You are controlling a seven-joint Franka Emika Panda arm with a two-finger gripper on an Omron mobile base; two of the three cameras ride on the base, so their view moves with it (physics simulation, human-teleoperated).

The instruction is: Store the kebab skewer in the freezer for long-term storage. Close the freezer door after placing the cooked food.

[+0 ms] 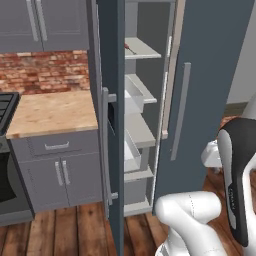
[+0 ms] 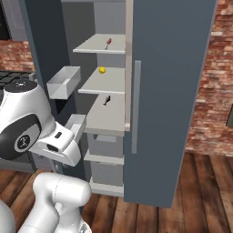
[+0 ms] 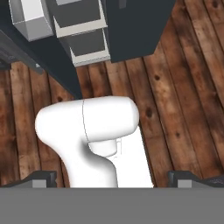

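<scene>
on the top shelf of the freezer (image 2: pixel 68 27) lies the kebab skewer (image 2: pixel 108 43), a thin stick with reddish meat at one end, near the shelf's front edge and toward its right side in the right base view; in the left base view it shows as a small red mark on the same shelf (image 1: pixel 128 49). one shelf down sits a small yellow ball (image 2: pixel 102 70), near the back of the shelf, and on the shelf below that lies a tiny black object (image 2: pixel 107 100), well back from the front edge. the three are well apart, each on its own shelf.

the freezer door (image 1: pixel 113 115) stands swung out wide, seen nearly edge-on in the left base view, its long grey handle (image 1: pixel 105 145) facing left toward the cabinets and white door bins (image 2: pixel 63 82) on its inner side. the plain door (image 2: pixel 168 91) on the other side is closed, its handle running down near its left edge.

left of the freezer, a wooden-topped bench (image 1: pixel 52 112) sits over grey cabinets, with a brick wall behind it and a dark stove at the far left edge.

the jaws (image 3: pixel 111 179) hang released, spread wide and grasping nothing, pointing down at the wooden floor (image 3: pixel 175 87) in front of the freezer's foot, as the hand view shows; each dark fingertip (image 3: pixel 37 178) sits at a lower corner of that view.
</scene>
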